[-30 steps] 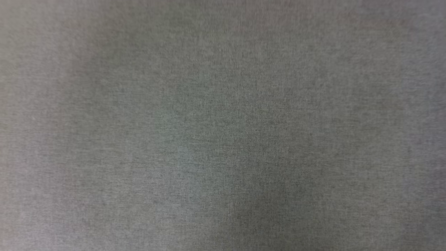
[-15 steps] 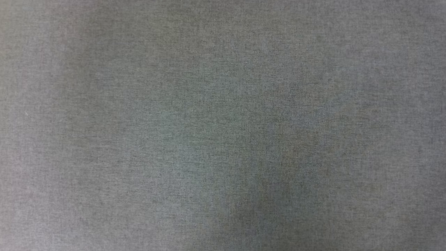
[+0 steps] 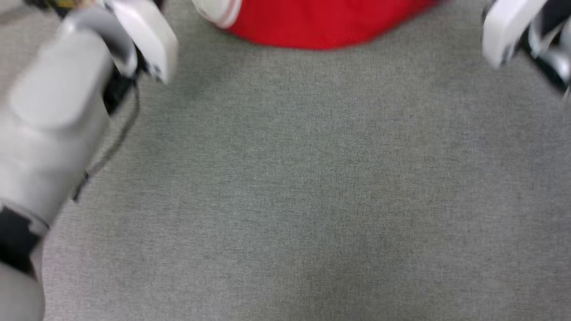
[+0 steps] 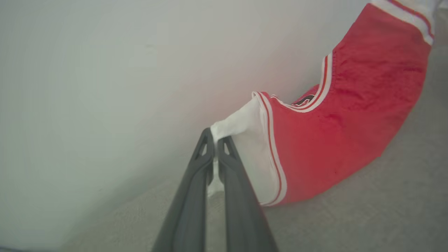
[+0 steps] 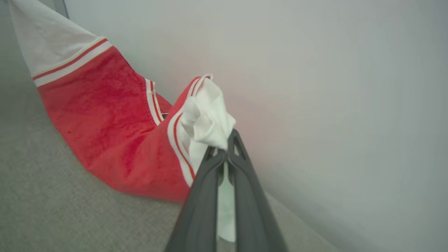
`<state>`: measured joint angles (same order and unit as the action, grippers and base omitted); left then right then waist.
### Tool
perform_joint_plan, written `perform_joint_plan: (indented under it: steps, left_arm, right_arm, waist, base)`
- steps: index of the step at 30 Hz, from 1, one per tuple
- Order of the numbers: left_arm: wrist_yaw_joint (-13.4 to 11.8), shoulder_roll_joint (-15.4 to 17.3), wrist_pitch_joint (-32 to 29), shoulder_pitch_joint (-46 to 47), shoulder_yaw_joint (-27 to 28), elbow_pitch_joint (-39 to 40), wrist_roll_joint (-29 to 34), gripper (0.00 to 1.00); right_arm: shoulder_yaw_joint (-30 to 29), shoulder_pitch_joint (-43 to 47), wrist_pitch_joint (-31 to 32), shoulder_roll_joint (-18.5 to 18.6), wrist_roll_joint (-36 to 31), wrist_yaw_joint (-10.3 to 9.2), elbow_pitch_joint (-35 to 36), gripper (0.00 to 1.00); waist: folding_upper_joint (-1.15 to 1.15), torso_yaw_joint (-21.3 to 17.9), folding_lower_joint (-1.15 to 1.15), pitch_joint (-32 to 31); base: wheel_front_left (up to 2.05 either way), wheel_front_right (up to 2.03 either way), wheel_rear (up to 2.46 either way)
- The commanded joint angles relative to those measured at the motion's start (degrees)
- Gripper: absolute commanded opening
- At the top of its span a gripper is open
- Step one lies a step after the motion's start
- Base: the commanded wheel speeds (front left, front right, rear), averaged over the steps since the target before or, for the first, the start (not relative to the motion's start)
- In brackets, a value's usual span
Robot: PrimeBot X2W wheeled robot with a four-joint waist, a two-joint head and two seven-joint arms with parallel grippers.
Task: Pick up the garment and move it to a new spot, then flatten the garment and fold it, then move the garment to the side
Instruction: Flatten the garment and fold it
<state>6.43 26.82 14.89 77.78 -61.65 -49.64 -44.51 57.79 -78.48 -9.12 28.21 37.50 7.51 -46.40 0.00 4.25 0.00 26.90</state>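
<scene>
**Garment being hung by both sleeves**

The left jaws are being pressed shut on the tip of one white sleeve, and the right jaws are being pressed shut on the bunched end of the other sleeve. The garment is being hung between them above the grey surface. It is sagging in a red arc, and its lowest fold seems to be touching that surface.

The step in hand is being judged as the carry to a new spot on the grey surface. It is being done well if both arms are being moved together and at one height. The slack is best being drawn out sideways, so that the low fold is not being dragged across the grey surface. Only thin sleeve ends are being pinched, so sharp tugs are being advised against.

The hem and the lower body are being hidden in both wrist views. The head view is being blurred, and the garment is being cropped by its upper edge. How many cloth layers are being pinched cannot be told.
</scene>
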Motion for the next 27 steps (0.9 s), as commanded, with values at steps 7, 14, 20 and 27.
perform_joint_plan:
  steps: [7,14,20,27]
  left_arm:
    - [-4.49,6.64,0.34,-23.38,4.69,14.99,0.69,0.00]
    - [-6.67,12.25,0.11,-39.15,2.41,22.12,-0.60,0.00]
    - [-10.53,19.49,-2.29,-51.96,0.56,28.01,-4.23,0.00]
    - [-13.36,24.34,-4.94,-61.47,-1.53,34.49,-7.72,0.00]
  right_arm:
    - [4.75,17.35,-2.05,6.60,6.89,-0.04,7.54,0.00]
    - [6.64,29.88,-0.65,12.37,11.21,-0.04,12.73,0.00]
    - [5.91,45.17,1.09,19.40,14.03,-0.04,19.33,0.00]
    - [2.60,58.80,5.44,25.13,15.99,-0.06,26.73,0.00]
  waist:
    - [0.00,0.23,0.00,-7.90]
    - [0.00,-0.12,0.00,-14.29]
    - [0.00,-0.53,0.00,-20.12]
    - [0.00,-1.18,0.00,-23.86]
  base:
    - [0.00,0.00,0.00]
    - [0.00,0.00,0.00]
    - [0.00,0.00,0.00]
    - [0.00,0.00,0.00]
